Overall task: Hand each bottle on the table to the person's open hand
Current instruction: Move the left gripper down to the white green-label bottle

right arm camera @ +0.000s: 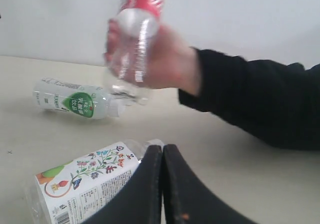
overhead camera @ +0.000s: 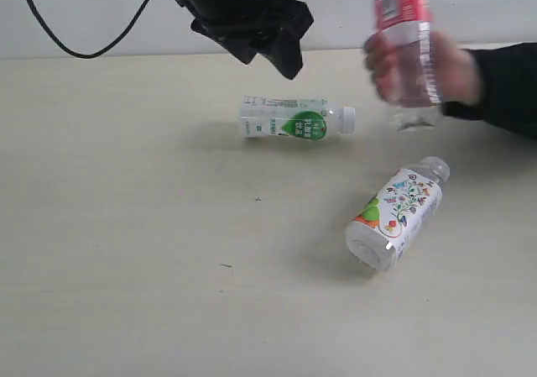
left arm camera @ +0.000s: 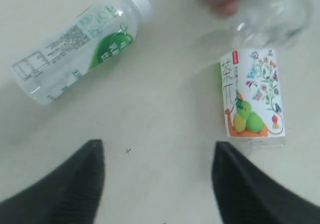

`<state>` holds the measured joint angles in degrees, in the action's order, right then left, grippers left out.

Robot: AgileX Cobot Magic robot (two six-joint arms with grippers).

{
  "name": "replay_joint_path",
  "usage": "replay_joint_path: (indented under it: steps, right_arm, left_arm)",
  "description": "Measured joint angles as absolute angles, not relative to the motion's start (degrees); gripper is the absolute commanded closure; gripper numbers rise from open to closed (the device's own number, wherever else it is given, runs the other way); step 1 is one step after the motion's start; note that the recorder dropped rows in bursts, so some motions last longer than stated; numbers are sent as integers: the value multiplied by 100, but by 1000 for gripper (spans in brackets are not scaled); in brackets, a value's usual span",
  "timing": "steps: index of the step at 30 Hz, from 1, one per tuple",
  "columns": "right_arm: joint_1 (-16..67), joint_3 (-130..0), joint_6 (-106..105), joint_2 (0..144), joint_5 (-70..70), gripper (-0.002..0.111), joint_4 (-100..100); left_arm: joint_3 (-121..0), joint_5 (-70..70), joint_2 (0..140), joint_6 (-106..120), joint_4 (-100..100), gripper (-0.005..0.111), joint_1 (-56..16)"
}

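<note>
The floral bottle lay nearest on the table, cap pointing far-right, beside the right gripper, closed and empty. The green-labelled bottle lay left-to-right farther back, seemingly just under the left gripper, fingers apart. The person's hand gripped the red-labelled bottle.

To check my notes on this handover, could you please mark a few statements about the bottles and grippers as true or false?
1. The person's hand grips the clear red-labelled bottle above the table. True.
2. The white-and-green bottle stands upright. False: it lies on its side on the table.
3. The left gripper is open with nothing between its fingers. True.
4. The right gripper is clamped on the floral bottle. False: its fingers are shut against each other, and the floral bottle lies on the table beside them.
</note>
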<state>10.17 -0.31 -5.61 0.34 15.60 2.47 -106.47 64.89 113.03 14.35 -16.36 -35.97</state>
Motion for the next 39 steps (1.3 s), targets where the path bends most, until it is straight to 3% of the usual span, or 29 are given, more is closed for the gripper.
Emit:
replay_joint_path:
  steps: [2, 3, 13, 22, 39]
  right_arm:
    - [1017, -31, -561, 34, 1560, 108, 247]
    - [1017, -31, -561, 34, 1560, 108, 247]
    - [1017, -31, -561, 34, 1560, 108, 247]
    - [1017, -31, -561, 34, 1560, 108, 247]
    - [1017, -31, -561, 34, 1560, 108, 247]
  left_arm:
    - [-10647, 6616, 11303, 1596, -1587, 102, -3587]
    - [-10647, 6670, 11303, 1675, -1588, 106, -3587]
    - [-10556, 6700, 11303, 2397, -1691, 104, -3551]
    - [-9743, 6077, 11277, 3072, -1691, 104, -3428]
    - [-9684, 5933, 11099, 3234, -2238, 104, -2974]
